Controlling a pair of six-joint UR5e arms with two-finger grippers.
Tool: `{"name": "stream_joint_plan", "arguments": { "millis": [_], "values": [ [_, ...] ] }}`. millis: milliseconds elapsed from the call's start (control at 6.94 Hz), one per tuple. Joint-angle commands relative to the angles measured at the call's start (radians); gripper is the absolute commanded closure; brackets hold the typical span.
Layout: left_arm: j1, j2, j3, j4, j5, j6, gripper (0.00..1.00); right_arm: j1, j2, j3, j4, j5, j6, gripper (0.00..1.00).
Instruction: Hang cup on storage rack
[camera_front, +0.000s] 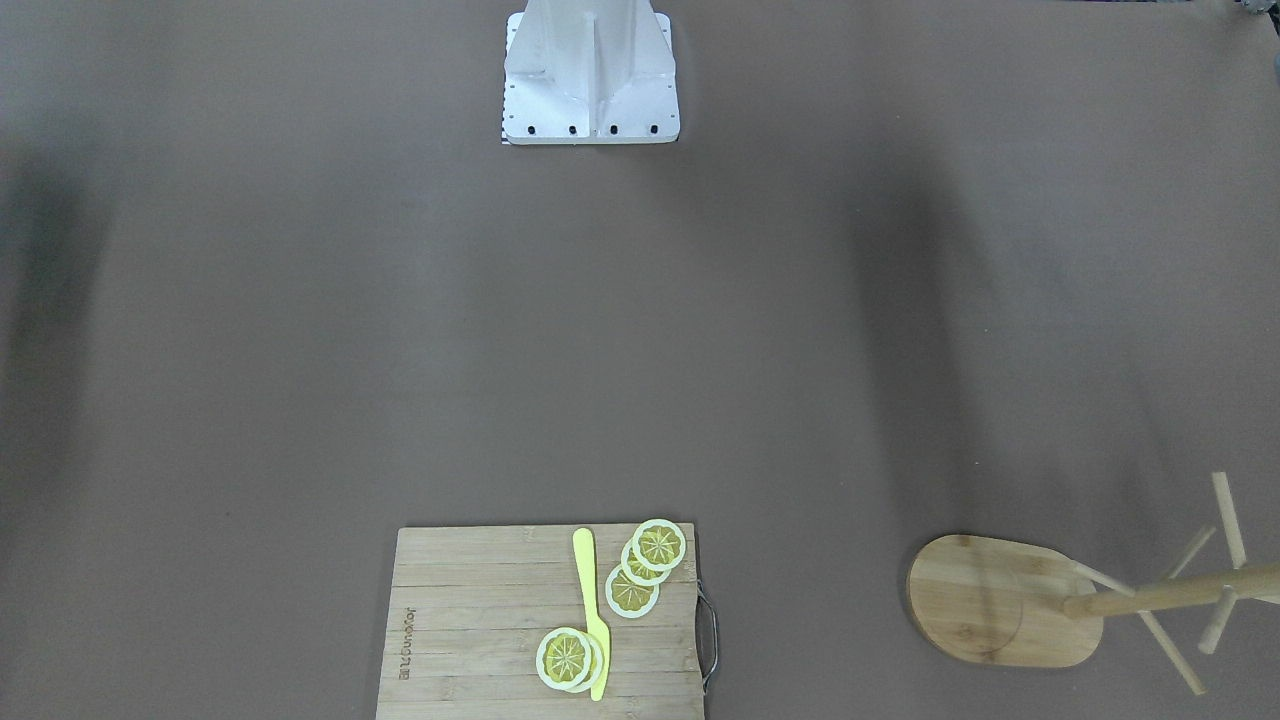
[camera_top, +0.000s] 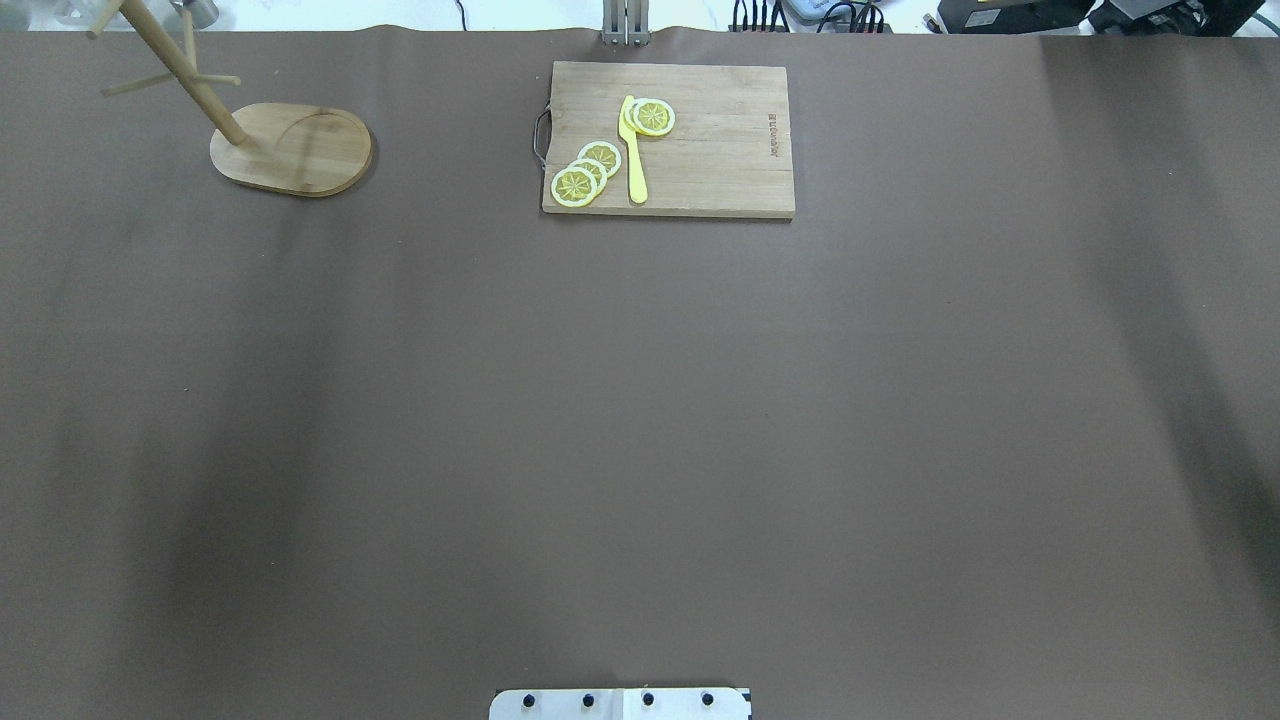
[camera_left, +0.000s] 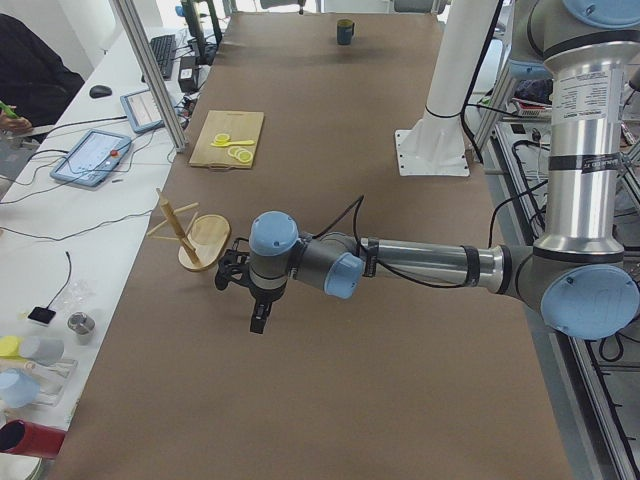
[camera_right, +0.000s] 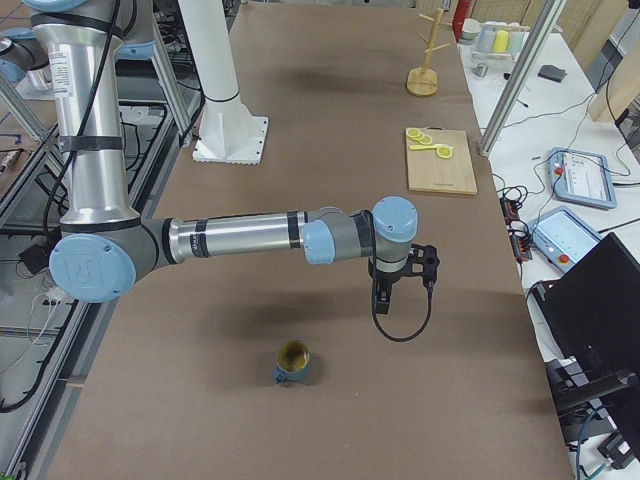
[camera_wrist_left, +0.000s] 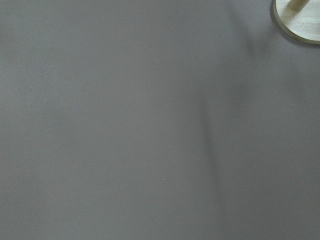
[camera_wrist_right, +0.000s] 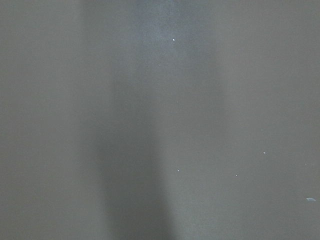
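Left tool (camera_left: 257, 322): points down over the counter (camera_top: 640, 400), arm stretched level; finger spread cannot be told. Right tool (camera_right: 381, 300): likewise. Cup (camera_right: 292, 362): upright near right tool, apart. Storage rack (camera_top: 290, 150): far left.

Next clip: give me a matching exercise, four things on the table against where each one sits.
1. cup
2. storage rack
3. cutting board
4. yellow knife

A. lies on the cutting board
B. far corner of the table, on the robot's left
C. upright on bare table, toward the robot's right end
D. middle of the far edge, straight across from the robot

Pairs: 1-C, 2-B, 3-D, 4-A
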Motion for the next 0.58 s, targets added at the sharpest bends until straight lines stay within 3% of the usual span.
{"name": "stream_joint_plan", "arguments": {
  "millis": [0, 432],
  "values": [
    [0.0, 0.0, 0.001, 0.001, -0.001, 0.0, 0.01, 0.0, -0.001, -0.005, 0.008, 0.001, -0.002, 0.0],
    [-0.001, 0.0, -0.006, 0.013, 0.001, -0.003, 0.01, 0.0, -0.008, -0.003, 0.01, -0.002, 0.0, 0.0]
  ]
}}
